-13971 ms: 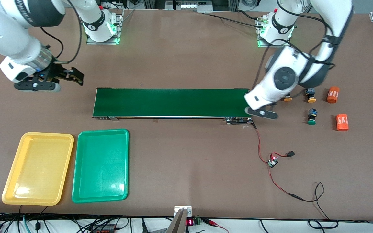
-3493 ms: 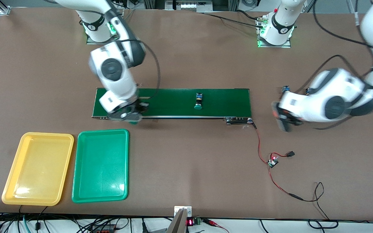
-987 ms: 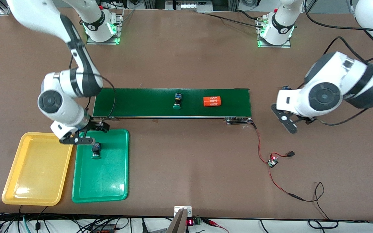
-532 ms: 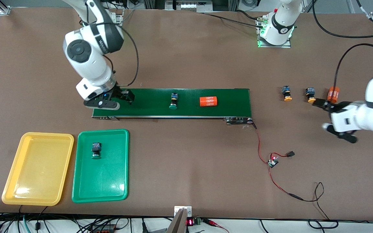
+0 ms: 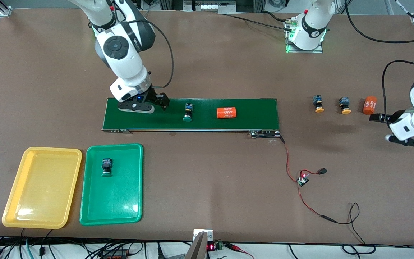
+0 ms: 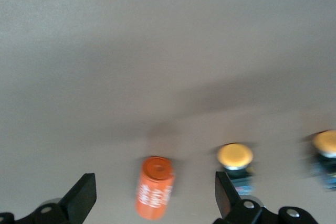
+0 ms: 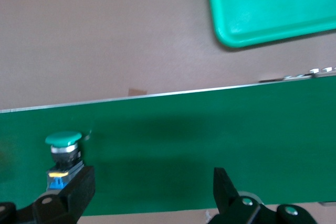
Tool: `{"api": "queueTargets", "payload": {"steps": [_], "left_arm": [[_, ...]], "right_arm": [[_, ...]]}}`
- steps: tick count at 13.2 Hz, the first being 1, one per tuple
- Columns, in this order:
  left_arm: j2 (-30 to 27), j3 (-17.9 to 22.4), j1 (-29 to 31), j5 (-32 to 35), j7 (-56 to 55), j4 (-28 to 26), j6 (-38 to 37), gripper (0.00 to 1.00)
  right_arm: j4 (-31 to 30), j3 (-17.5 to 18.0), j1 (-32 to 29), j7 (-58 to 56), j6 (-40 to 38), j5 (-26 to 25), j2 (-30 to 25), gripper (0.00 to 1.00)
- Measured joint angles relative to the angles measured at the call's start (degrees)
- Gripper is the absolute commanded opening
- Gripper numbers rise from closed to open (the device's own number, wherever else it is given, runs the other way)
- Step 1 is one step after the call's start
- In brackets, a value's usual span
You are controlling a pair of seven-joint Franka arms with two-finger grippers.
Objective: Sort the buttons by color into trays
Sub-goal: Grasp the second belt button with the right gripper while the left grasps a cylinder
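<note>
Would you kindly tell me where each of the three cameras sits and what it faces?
Front view: high across the table, facing both arm bases; shows the right gripper over the long dark green conveyor belt.
Left wrist view: on the left arm, facing the brown table; open left gripper above an orange cylinder.
Right wrist view: on the right arm, facing the belt; open fingers by a green-capped button, shared with the front view.

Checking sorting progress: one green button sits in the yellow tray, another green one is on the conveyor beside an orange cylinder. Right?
Not quite. The front view shows the sorted green button lying in the green tray, not the yellow tray. The other green button is on the conveyor beside the orange cylinder.
</note>
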Motion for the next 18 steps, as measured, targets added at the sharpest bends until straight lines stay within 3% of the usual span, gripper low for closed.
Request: {"api": "queueTargets", "payload": {"steps": [4, 8, 9, 11, 14, 18], "left_arm": [[-1.69, 6.39, -0.03, 0.07, 20.49, -12.24, 16.52, 1.00], [-2.20, 7.19, 0.17, 0.07, 23.41, -18.52, 20.77, 1.00], [-2.26, 7.27, 0.34, 0.07, 23.57, -18.71, 20.77, 0.87], [-2.06, 7.37, 1.01, 0.07, 23.69, -19.14, 20.77, 0.49], [-1.90, 7.37, 1.69, 0.07, 23.81, -19.61, 20.79, 0.23], [-1.99, 6.98, 1.59, 0.06, 23.79, -18.71, 18.91, 0.17]], "right_arm": [[0.20, 0.00, 2.17, 5.20, 1.58, -4.70, 4.14, 1.00], [1.90, -0.08, 2.36, 5.76, 2.14, -4.80, 5.78, 1.00], [2.15, -0.08, 2.47, 5.79, 2.14, -4.80, 6.00, 1.00], [2.39, -0.08, 2.84, 6.23, 2.15, -4.80, 6.51, 1.00], [2.52, -0.08, 3.15, 6.71, 2.17, -4.80, 6.64, 1.00], [2.52, -0.08, 3.18, 6.89, 2.17, -4.80, 6.94, 1.00]]}}
